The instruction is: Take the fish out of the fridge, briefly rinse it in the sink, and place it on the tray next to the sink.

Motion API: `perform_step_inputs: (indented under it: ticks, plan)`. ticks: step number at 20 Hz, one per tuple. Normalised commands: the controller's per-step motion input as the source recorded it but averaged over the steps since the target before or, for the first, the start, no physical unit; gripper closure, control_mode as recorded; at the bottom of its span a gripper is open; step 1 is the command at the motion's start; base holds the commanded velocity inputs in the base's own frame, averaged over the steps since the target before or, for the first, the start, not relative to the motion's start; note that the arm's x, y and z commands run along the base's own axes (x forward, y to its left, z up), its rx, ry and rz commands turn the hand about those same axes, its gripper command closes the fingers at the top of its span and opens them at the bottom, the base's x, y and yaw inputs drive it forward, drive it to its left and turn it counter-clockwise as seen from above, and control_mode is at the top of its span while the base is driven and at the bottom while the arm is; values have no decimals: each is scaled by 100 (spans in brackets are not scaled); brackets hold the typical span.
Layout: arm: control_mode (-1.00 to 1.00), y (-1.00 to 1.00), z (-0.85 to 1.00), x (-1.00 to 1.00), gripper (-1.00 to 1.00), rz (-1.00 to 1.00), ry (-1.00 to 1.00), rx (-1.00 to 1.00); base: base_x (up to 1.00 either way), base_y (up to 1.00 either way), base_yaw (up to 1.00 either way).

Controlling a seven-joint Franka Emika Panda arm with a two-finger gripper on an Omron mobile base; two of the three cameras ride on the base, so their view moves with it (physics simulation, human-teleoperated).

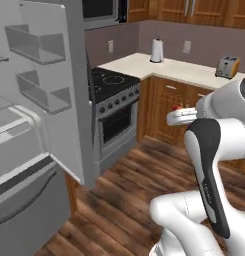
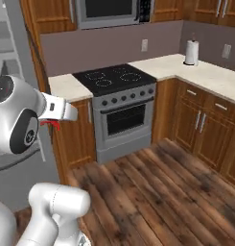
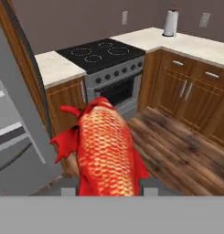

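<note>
- The gripper (image 3: 106, 186) holds the fish (image 3: 105, 151) between its jaws, which stand narrow against the body on both sides.
- In the hand view the fish rises from the fingertips (image 3: 67, 187) with red fins spread to the left and scales facing the camera.
- In the left base view a small red part of the fish (image 1: 177, 107) shows above the white hand, in front of the wooden base cabinets (image 1: 169, 107).
- In the right base view a red sliver of the fish (image 2: 51, 124) hangs under the hand, near the fridge (image 2: 16, 62) edge.
- The fridge door (image 1: 54, 80) stands open on the left of the left base view, with two door bins (image 1: 41, 70) one above the other and a drawer front below.
- The stove (image 2: 119, 103) stands past a narrow cabinet beside the fridge, with a dark cooktop, a row of knobs and an oven door.
- A microwave (image 2: 109, 12) hangs above the stove.
- A pale counter (image 2: 205, 74) runs right from the stove and turns the corner; a paper towel roll (image 2: 191, 52) stands on it, and a toaster (image 1: 227, 66) sits farther along.
- The wooden floor (image 2: 162, 192) in front of the stove and cabinets lies open.
- The arm's own white links hide the lower right of the left base view and the lower left of the right base view.
- The fish's lower end is cut off at the bottom of the hand view.
</note>
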Motion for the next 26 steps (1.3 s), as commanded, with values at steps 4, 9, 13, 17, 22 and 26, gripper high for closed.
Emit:
perform_step_inputs:
  ticks: [4,9,13,17,22,26]
  plan:
    - [100,0,0,0,100,0,0,0,-5,0,-99]
    - [100,0,0,0,100,0,0,0,0,0,-100]
    - [100,0,0,0,100,0,0,0,58,2,-80]
    - [100,0,0,0,100,0,0,0,100,-2,-38]
    - [100,0,0,0,100,0,0,0,100,-27,-22]
    - [100,0,0,0,100,0,0,0,100,-40,-20]
